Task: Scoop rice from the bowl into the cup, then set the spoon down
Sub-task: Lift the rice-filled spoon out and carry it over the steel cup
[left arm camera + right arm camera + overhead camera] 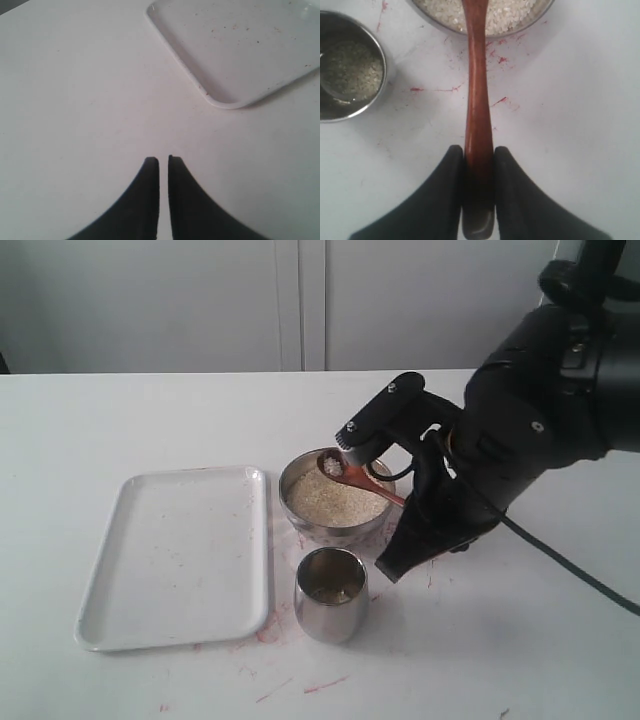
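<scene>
At the front of the counter (120,420), a cup (331,592) upright, with a little rice (351,70) at the bottom. Just behind it, a bowl (330,536) filled with more rice. Above the bowl, the head of a spoon (331,466) loaded with grains, the handle clenched in the right claw (478,149). To the left, a white tray (180,550). Left claw (161,160) closed on nothing, over the counter near the tray corner.
</scene>
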Motion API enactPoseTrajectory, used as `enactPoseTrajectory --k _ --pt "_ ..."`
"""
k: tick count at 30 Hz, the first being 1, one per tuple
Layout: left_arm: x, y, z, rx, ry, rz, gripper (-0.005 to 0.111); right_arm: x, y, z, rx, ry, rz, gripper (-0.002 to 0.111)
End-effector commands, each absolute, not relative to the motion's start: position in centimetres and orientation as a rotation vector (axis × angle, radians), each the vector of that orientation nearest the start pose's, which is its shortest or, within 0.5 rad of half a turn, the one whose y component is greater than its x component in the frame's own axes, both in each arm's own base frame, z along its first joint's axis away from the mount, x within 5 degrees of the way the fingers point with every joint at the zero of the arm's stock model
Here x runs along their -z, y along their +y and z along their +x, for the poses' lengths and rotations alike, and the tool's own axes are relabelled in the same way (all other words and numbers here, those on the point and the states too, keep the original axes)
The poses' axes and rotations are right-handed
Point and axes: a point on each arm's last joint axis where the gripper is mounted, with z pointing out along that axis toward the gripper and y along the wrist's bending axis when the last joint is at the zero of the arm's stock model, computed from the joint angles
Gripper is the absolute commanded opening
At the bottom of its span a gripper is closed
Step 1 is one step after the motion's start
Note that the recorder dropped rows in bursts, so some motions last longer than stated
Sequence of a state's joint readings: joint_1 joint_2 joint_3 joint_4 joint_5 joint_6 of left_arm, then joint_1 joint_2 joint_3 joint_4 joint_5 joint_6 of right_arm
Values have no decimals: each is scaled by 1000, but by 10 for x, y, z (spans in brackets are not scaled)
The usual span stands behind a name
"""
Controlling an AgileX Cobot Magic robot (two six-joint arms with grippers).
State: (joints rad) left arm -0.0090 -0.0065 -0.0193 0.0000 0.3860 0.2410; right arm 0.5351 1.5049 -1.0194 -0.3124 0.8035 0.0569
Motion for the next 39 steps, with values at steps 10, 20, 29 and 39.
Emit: enactPoseTrajectory --k 10,20,29,39 --pt "-178 -1 51 -151 1888 235 14 -248 111 230 192 2563 -871 0" --pt "-178 -1 51 -151 1888 235 14 -259 113 213 69 2516 -997 0" --pt "-178 -1 51 -151 1888 235 14 -256 110 205 59 2587 -1046 0" --pt "-178 -1 51 -151 1888 235 14 -257 106 202 320 2515 -1252 0"
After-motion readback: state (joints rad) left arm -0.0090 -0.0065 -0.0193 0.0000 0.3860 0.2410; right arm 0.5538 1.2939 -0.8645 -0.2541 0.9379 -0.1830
